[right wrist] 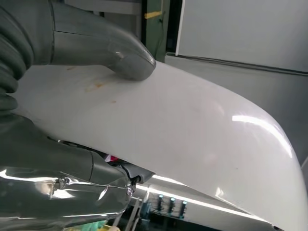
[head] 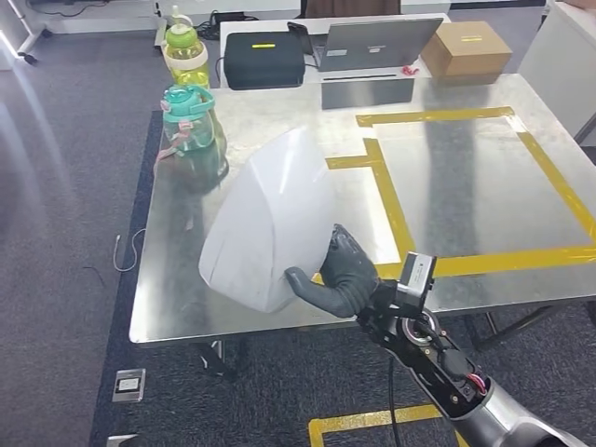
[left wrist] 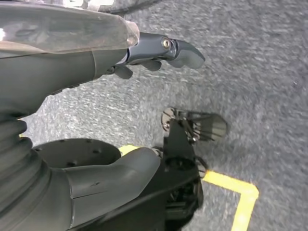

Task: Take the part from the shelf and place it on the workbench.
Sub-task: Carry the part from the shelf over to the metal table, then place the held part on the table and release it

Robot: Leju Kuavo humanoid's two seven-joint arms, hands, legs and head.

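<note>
A large white curved shell part is held over the near left part of the metal workbench; I cannot tell whether it touches the surface. My right hand grips its near right edge, thumb on one face and fingers behind. In the right wrist view the thumb presses on the white part, with the fingers under it. In the left wrist view my left hand hangs over grey carpet, fingers apart, holding nothing.
Two drink bottles, a teal one and a green one, stand at the bench's far left. Yellow tape marks rectangles on the top. A black case, a laptop and a cardboard box lie beyond the far edge.
</note>
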